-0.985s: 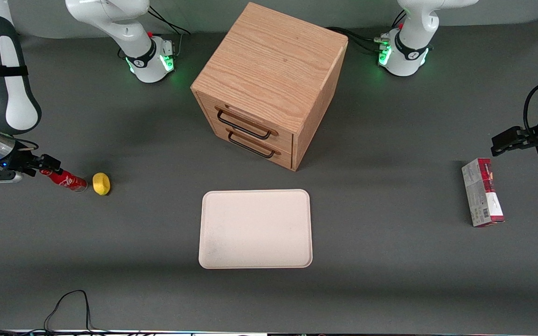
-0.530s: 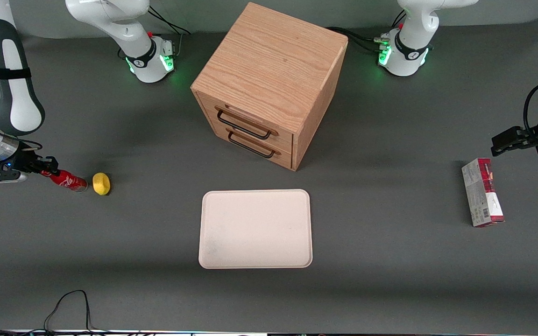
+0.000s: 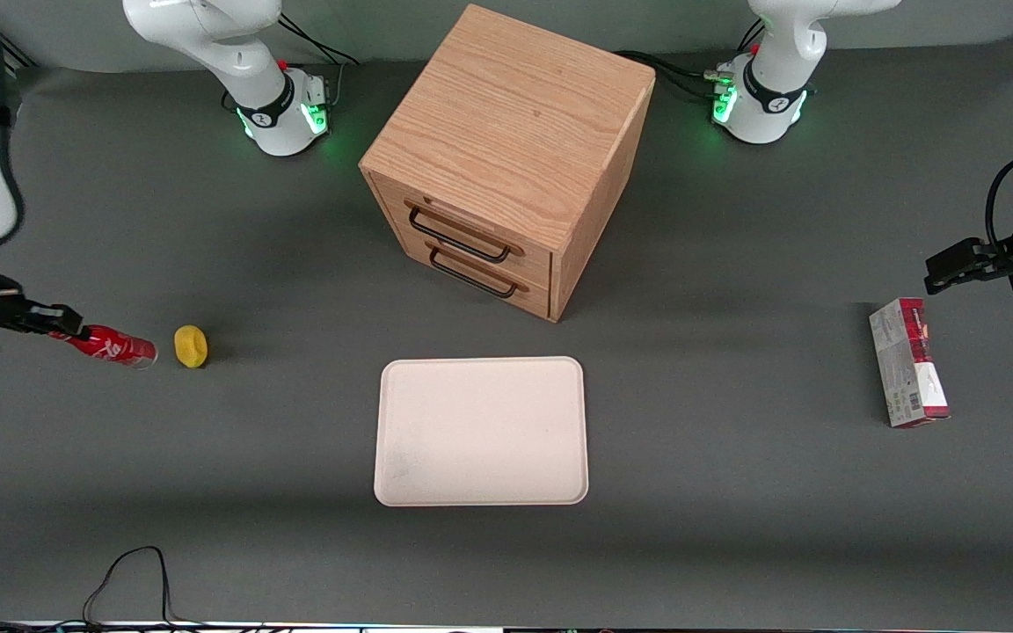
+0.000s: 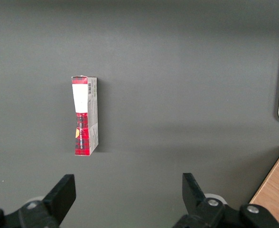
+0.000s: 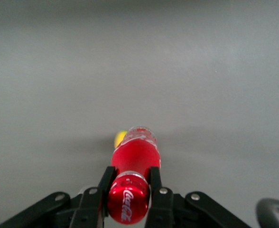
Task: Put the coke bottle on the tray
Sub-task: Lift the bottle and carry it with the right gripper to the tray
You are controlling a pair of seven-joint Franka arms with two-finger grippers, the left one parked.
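Red plastic shows at the left edge of the front view, a little below mid-height, where the coke bottle [image 3: 111, 345] lies nearly level with its cap end inside the gripper [image 3: 60, 332] and its clear base pointing toward the yellow lump [image 3: 191, 345] just beside it. In the right wrist view the gripper [image 5: 129, 186] has its two black fingers [image 5: 106, 183] pressed against either side of the bottle [image 5: 134, 156] at the neck, just under the cap, so the jaws are pinching the bottle and not spread. Holding it by the narrow neck probably makes sense because that is the part the fingers can close around firmly, leaving the wider body free to be set down first. The base is off the table. The pale tray [image 3: 401, 378] sits low in the centre of the front view, well apart from the bottle, and has nothing on it. Above it stands the wooden cabinet [image 3: 515, 105] with both drawers closed, so their contents are hidden. A red-and-grey carton [image 3: 908, 362] lies at the right side, toward the parked arm's end.
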